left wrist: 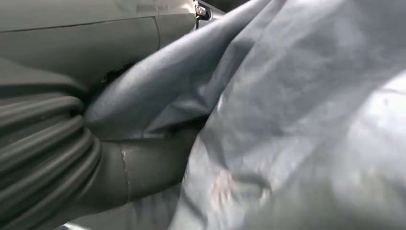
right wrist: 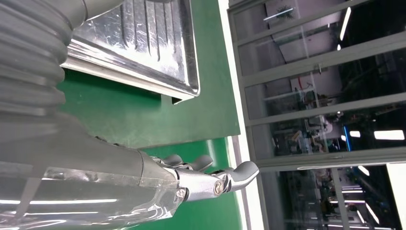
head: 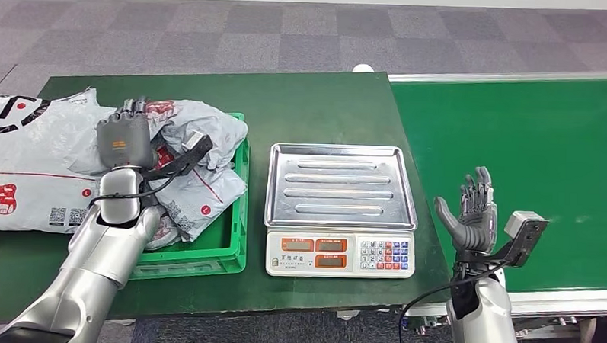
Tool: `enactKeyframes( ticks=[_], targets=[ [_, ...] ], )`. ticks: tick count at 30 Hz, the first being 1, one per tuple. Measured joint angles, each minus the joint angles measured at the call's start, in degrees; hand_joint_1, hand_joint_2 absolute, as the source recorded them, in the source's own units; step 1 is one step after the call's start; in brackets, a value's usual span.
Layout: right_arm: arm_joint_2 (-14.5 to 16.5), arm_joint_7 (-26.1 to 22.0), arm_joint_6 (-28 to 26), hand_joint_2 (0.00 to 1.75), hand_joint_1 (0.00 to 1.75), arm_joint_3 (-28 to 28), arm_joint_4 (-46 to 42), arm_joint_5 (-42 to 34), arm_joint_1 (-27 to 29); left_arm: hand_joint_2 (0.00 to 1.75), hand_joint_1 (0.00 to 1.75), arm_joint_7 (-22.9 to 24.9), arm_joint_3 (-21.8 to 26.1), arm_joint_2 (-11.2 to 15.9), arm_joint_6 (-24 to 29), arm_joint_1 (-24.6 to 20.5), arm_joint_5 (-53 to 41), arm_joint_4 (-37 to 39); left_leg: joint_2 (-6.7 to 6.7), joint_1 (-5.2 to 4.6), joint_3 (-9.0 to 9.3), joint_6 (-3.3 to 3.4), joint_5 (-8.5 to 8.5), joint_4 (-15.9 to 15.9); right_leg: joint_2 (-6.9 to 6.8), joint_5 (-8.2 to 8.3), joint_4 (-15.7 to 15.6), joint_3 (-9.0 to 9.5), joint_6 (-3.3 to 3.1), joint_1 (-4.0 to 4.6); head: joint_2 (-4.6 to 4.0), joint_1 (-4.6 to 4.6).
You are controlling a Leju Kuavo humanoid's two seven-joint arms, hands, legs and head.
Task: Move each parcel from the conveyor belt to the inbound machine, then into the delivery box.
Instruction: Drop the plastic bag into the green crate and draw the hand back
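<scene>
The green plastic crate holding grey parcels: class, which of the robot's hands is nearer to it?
Left. The left hand is over the green plastic crate, among its grey parcels. The right hand hovers open at the conveyor's edge, beyond the scale.

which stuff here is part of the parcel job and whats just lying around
Part of the job:
conveyor belt
scale with steel tray
green crate
grey parcels in the crate
left hand, over the parcels
right hand, holding nothing

Just lying about:
big white printed bag beside the crate
</scene>
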Motion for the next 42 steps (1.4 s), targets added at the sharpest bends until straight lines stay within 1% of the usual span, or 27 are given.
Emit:
enactKeyframes(
  ticks=[3, 5, 6, 9, 11, 14, 18, 20, 22, 24, 26, 28, 30, 32, 35, 37, 39, 42],
  targets=[
    [0.02, -0.14, -0.29, 1.75, 0.00, 0.02, 0.31, 0.00, -0.15, 1.75, 0.00, -1.19, 0.68, 0.02, -0.26, -0.04, 0.09, 0.99, -0.03, 0.00, 0.01, -0.01, 0.01, 0.00, -0.05, 0.00, 0.00, 0.00, 0.00, 0.00, 0.00, -0.01],
    [0.03, -0.22, -0.25, 1.75, 0.00, 0.02, 0.34, -0.01, -0.16, 1.75, 0.00, -3.58, 1.31, -0.30, -1.46, -0.14, 1.30, 1.56, -0.05, 0.00, 0.01, -0.02, 0.02, 0.00, -0.07, 0.00, 0.00, 0.01, 0.00, 0.00, 0.00, -0.01],
    [0.03, -0.29, -0.08, 1.75, 0.00, 0.02, 0.36, -0.03, -0.15, 1.75, 0.00, -6.41, 1.78, -0.65, -3.23, -0.20, 3.48, 1.79, -0.05, 0.00, 0.02, -0.02, 0.02, 0.00, -0.07, 0.00, -0.01, 0.02, 0.00, 0.00, -0.01, -0.01],
    [0.03, -0.57, 1.11, 1.75, 0.00, 0.02, 0.82, -0.04, -0.30, 1.75, 0.00, -17.11, 3.01, -2.13, -11.36, -0.22, 13.25, 2.04, -0.07, 0.00, 0.00, -0.02, 0.02, 0.01, -0.09, 0.00, -0.01, 0.05, 0.00, -0.01, -0.01, 0.00],
    [0.03, -0.66, 1.89, 1.75, 0.00, 0.11, 1.64, 0.32, -0.72, 1.75, 0.00, -20.50, 3.09, -2.86, -16.00, -0.07, 17.89, 1.72, -0.07, -0.01, 0.00, -0.02, 0.02, 0.01, -0.08, 0.01, -0.01, 0.07, 0.00, -0.02, -0.01, 0.01],
    [0.08, -0.74, 2.09, 1.75, 0.00, 0.44, 2.54, 1.07, -1.34, 1.75, 0.00, -22.02, 2.99, -3.11, -19.67, 0.16, 22.39, 0.67, -0.06, -0.02, 0.01, -0.02, 0.02, 0.02, -0.08, 0.01, -0.01, 0.06, 0.00, -0.02, 0.00, 0.01],
    [0.18, -0.58, 2.00, 1.75, 0.00, 0.66, 2.74, 1.44, -1.49, 1.75, 0.00, -22.56, 2.88, -2.84, -20.89, 0.19, 24.40, -0.28, -0.12, 0.00, 0.00, -0.02, 0.02, 0.02, -0.14, 0.01, -0.01, 0.06, 0.00, 0.00, 0.01, -0.01],
    [0.19, -0.37, 2.09, 1.75, 0.00, 0.67, 2.74, 1.46, -1.50, 1.75, 0.00, -23.61, 2.71, -2.45, -22.07, 0.17, 25.67, -0.48, -0.11, 0.00, 0.00, -0.02, 0.02, 0.02, -0.13, 0.01, -0.01, 0.06, 0.00, 0.01, 0.00, -0.01],
    [0.17, -0.14, 2.50, 1.75, 0.00, 0.67, 2.74, 1.45, -1.50, 1.75, 0.00, -25.73, 2.50, -1.71, -23.92, 0.13, 27.39, -0.68, -0.08, 0.01, 0.01, -0.02, 0.02, 0.02, -0.10, 0.00, 0.00, 0.04, 0.00, 0.01, 0.00, -0.01],
    [0.09, 0.00, 3.13, 1.75, 0.00, 0.67, 2.74, 1.34, -1.53, 1.75, 0.00, -28.98, 2.25, -0.78, -26.69, 0.05, 29.64, -1.06, -0.06, 0.01, 0.00, -0.02, 0.02, 0.02, -0.08, 0.00, 0.00, 0.03, 0.00, 0.01, 0.01, -0.01],
    [-0.10, 0.06, 3.95, 1.75, 0.00, 0.70, 2.82, 1.03, -1.78, 1.75, 0.00, -33.88, 1.60, 0.62, -32.26, 0.00, 33.67, -2.06, -0.07, 0.01, 0.00, -0.02, 0.03, 0.02, -0.09, 0.01, 0.01, 0.04, 0.00, 0.01, 0.00, 0.00],
    [-0.43, 0.24, 4.82, 1.75, 0.00, 0.84, 3.11, 0.73, -2.52, 1.75, 0.00, -39.59, 0.50, 2.46, -40.25, 0.03, 39.76, -3.74, -0.07, 0.01, 0.00, -0.03, 0.03, 0.02, -0.09, 0.01, 0.01, 0.04, -0.01, 0.01, -0.01, 0.00],
    [-0.80, 0.54, 5.34, 1.75, 0.00, 1.25, 3.63, 0.68, -3.64, 1.75, 0.00, -44.32, -0.63, 4.09, -47.55, 0.14, 46.20, -5.63, -0.08, 0.01, 0.00, -0.03, 0.04, 0.02, -0.09, 0.01, 0.02, 0.04, -0.01, 0.01, -0.01, -0.01],
    [-1.08, 0.85, 5.68, 1.75, 0.00, 2.14, 4.49, 1.08, -4.90, 1.75, 0.00, -47.52, -1.50, 5.07, -53.34, 0.28, 52.27, -7.49, -0.10, 0.01, 0.00, -0.03, 0.05, 0.02, -0.12, 0.01, 0.01, 0.05, -0.01, 0.01, -0.01, -0.01],
    [-1.24, 0.96, 5.92, 1.75, 0.00, 4.37, 6.08, 2.22, -6.56, 1.75, 0.00, -49.52, -2.07, 5.04, -58.94, 0.26, 60.15, -9.07, -0.12, 0.00, 0.00, -0.03, 0.06, 0.04, -0.14, 0.01, 0.00, 0.06, -0.01, 0.00, 0.00, -0.01],
    [-1.26, 0.81, 5.95, 0.87, 0.00, 6.41, 7.41, 2.93, -7.69, 1.75, 0.00, -50.04, -2.25, 4.26, -61.64, 0.06, 65.54, -9.10, -0.11, 0.00, 0.00, -0.03, 0.06, 0.05, -0.13, 0.03, 0.00, 0.05, -0.02, 0.00, 0.00, 0.00],
    [-1.21, 0.62, 5.83, 0.00, 0.00, 8.71, 8.85, 3.61, -8.91, 1.75, 0.00, -50.36, -2.29, 2.85, -63.91, -0.33, 71.19, -8.54, -0.12, 0.00, -0.01, -0.03, 0.06, 0.06, -0.14, 0.03, 0.00, 0.06, -0.02, 0.00, -0.01, 0.00],
    [-0.58, 0.45, 4.36, 0.00, 0.00, 11.86, 10.61, 4.95, -10.76, 1.75, 0.00, -49.76, -2.09, 0.00, -64.31, -1.31, 77.56, -6.58, -0.15, 0.00, -0.01, -0.03, 0.06, 0.07, -0.17, 0.03, 0.00, 0.06, -0.02, 0.00, 0.00, -0.01]
  ],
)
